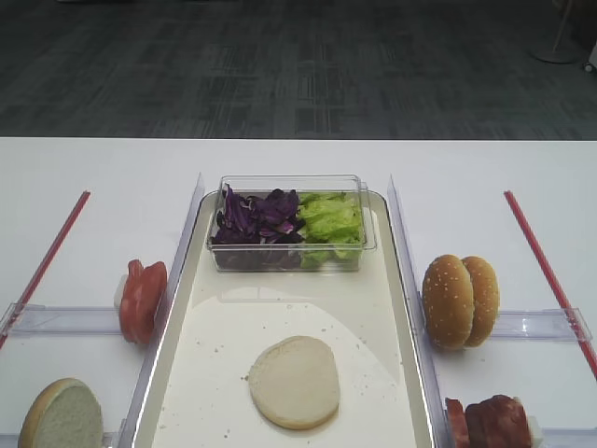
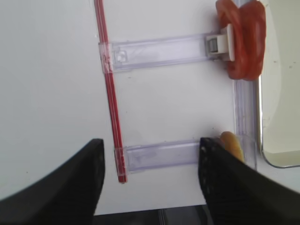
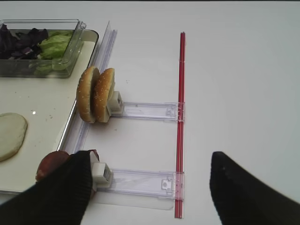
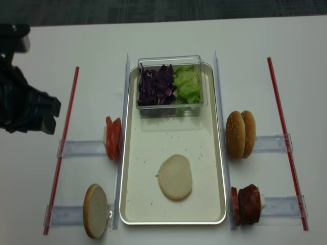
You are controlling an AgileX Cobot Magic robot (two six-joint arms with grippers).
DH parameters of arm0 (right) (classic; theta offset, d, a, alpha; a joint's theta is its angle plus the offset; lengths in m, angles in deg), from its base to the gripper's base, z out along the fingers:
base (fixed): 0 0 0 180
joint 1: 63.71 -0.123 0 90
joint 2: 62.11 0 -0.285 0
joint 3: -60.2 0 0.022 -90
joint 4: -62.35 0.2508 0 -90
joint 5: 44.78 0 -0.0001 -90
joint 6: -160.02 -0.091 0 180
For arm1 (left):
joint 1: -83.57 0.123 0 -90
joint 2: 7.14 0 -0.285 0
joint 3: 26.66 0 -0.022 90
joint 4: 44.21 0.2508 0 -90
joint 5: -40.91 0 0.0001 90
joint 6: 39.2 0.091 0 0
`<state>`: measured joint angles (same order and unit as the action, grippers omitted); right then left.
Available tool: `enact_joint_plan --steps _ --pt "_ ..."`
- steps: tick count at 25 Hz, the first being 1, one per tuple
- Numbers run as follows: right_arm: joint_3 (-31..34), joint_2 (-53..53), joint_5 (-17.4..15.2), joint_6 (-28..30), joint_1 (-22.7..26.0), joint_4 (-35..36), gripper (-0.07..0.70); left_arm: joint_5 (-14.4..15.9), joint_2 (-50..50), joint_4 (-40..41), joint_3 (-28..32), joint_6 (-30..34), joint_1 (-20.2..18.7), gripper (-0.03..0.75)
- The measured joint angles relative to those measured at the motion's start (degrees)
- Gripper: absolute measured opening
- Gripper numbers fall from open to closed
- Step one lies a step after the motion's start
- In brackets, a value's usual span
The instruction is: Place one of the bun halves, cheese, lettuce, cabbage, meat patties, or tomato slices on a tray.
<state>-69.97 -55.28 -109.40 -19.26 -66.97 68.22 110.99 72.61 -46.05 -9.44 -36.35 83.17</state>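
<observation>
L to R on the white bench (image 1: 103,168). Far L, realsense view: dark L arm (image 4: 23,102) hovers over the bench outside the L red strip (image 4: 61,148). L hand (image 2: 150,183) in its wrist view: fingers (image 2: 229,183) spread wide, nothing btwn them, above a clear holder bar and the red strip.

Next, L of tray: tomato slices (image 1: 142,301) stand on edge at the end of a clear holder; nearer the cam, a bun half (image 1: 62,415) also on edge, cut face showing.

Centre: metal tray (image 1: 387,373) w/ one pale bun half (image 1: 294,382) lying flat in its near part, cut side up. At the far end of the tray a clear tub (image 1: 291,222) holds purple cabbage (image 1: 256,217) on the L, green lettuce (image 1: 331,219) on the R.

R of tray: two sesame bun halves (image 1: 460,301) upright, touching, on a holder. Nearer, meat patties (image 1: 490,422) on edge.

R red strip (image 1: 548,266) beyond. R hand (image 3: 150,187): fingers (image 3: 243,192) well apart, empty, above the bench near the patties' holder.
</observation>
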Motion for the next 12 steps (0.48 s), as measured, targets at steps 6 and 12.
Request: enact_joint_plan --steps 6,12 --pt "0.0 0.0 0.0 0.0 0.0 0.0 0.549 0.28 -7.75 0.0 7.29 0.22 0.39 0.4" --pt "0.0 0.0 0.0 0.0 0.0 0.0 0.549 0.7 -15.99 0.0 11.88 0.28 0.39 0.4"
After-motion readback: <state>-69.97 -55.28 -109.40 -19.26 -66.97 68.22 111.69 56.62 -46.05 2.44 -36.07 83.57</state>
